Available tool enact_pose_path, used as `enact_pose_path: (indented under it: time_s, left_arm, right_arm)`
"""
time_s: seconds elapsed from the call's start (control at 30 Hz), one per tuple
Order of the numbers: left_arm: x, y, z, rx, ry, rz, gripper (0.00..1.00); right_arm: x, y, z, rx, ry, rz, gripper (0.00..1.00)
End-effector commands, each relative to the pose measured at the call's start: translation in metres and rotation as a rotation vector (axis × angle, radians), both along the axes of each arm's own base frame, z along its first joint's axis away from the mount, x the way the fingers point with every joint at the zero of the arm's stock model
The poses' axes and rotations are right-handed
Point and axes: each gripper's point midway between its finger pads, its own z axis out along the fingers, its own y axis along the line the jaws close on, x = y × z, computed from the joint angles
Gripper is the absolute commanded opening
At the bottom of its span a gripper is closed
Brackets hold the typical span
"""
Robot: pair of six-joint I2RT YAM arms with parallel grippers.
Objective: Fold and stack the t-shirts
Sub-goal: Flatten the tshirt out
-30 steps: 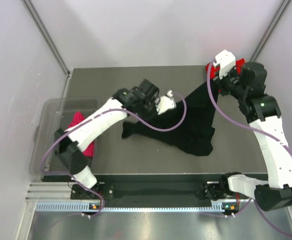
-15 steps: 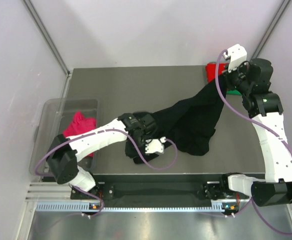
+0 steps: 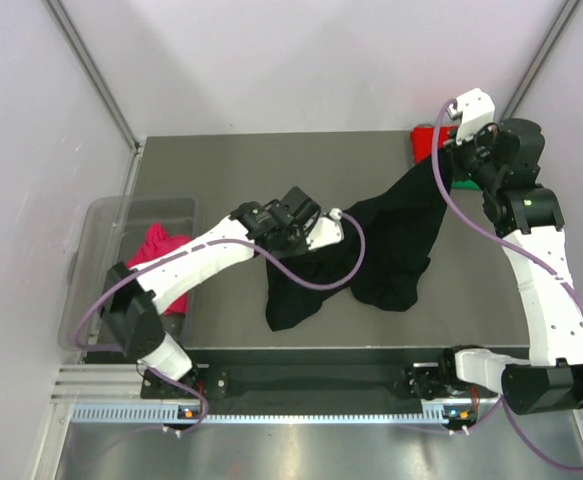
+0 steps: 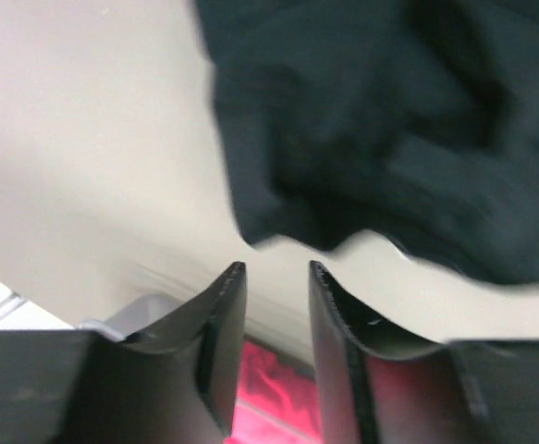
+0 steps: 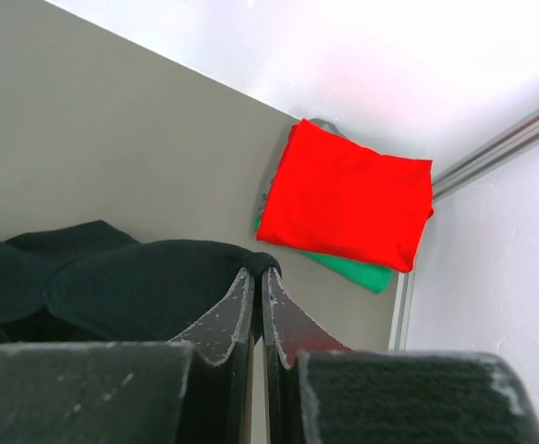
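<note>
The black t-shirt point(image 3: 391, 240) hangs from my right gripper point(image 3: 443, 160) at the back right and drapes down to the table's front middle. That gripper point(image 5: 259, 271) is shut on a bunched edge of the black cloth point(image 5: 112, 287). My left gripper point(image 3: 301, 232) hovers over the shirt's left part. In the left wrist view it point(image 4: 274, 268) is open with nothing between its fingers, and the black shirt point(image 4: 389, 120) lies apart beyond the tips. A folded red t-shirt point(image 5: 348, 199) lies on a folded green one point(image 5: 361, 273) in the back right corner.
A clear plastic bin point(image 3: 96, 290) stands at the table's left edge with a crumpled magenta t-shirt point(image 3: 161, 255) inside. The red and green stack point(image 3: 426, 140) sits close behind the right gripper. White walls enclose the table.
My left gripper has opened and let go of the black shirt, whose left end now lies near the front edge. The left arm has drawn back toward the middle. The right gripper keeps its hold.
</note>
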Motion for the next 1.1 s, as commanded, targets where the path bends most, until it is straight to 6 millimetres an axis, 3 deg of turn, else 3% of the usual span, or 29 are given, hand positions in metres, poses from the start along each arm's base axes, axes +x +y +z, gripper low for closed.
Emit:
enact_pose_path:
  time_s: [0.0,0.03,0.07,0.13,0.17,0.2,0.33,0.47,0.73,0.83,0.93,1.0,1.03,1.07]
  left_arm:
    - [0.067,-0.008,-0.001,-0.066,-0.122,0.170,0.40]
    - [0.069,-0.011,-0.009,-0.086,-0.061,0.174,0.41]
    - [0.090,-0.009,-0.015,-0.111,-0.022,0.240,0.42]
    - [0.087,-0.010,-0.030,-0.134,0.132,0.268,0.45]
    - [0.102,-0.008,-0.036,-0.159,0.173,0.322,0.57]
    - [0.103,-0.010,-0.041,-0.177,0.209,0.337,0.57]
    - [0.117,-0.004,-0.048,-0.217,0.227,0.386,0.61]
    - [0.125,0.014,-0.050,-0.223,0.238,0.473,0.65]
    - [0.081,0.015,-0.082,-0.255,0.604,0.501,0.63]
    - [0.075,0.018,-0.095,-0.219,0.653,0.517,0.61]
    - [0.071,0.021,-0.104,-0.195,0.672,0.526,0.50]
    - [0.073,0.021,-0.102,-0.201,0.662,0.523,0.26]
    - [0.075,0.021,-0.099,-0.208,0.650,0.527,0.00]
    - [0.081,0.020,-0.092,-0.221,0.617,0.534,0.00]
  right_arm:
    - [0.009,-0.005,0.023,0.026,-0.091,-0.023,0.00]
    - [0.010,-0.004,0.020,0.028,-0.085,-0.021,0.00]
    - [0.011,-0.003,0.018,0.030,-0.081,-0.018,0.00]
    - [0.013,-0.002,0.012,0.033,-0.073,-0.015,0.00]
    - [0.013,-0.002,0.012,0.034,-0.074,-0.015,0.00]
    - [0.013,-0.001,0.010,0.034,-0.073,-0.012,0.00]
    - [0.011,0.000,0.000,0.030,-0.058,0.000,0.00]
    - [0.008,0.001,-0.006,0.024,-0.049,0.009,0.00]
    - [0.009,0.006,-0.011,0.048,-0.032,0.028,0.00]
    - [0.009,0.007,-0.012,0.050,-0.025,0.030,0.00]
    - [0.008,0.007,-0.016,0.048,-0.016,0.030,0.00]
    - [0.007,0.006,-0.016,0.043,-0.017,0.029,0.00]
    - [0.006,0.006,-0.016,0.042,-0.019,0.027,0.00]
    - [0.005,0.005,-0.013,0.041,-0.027,0.028,0.00]
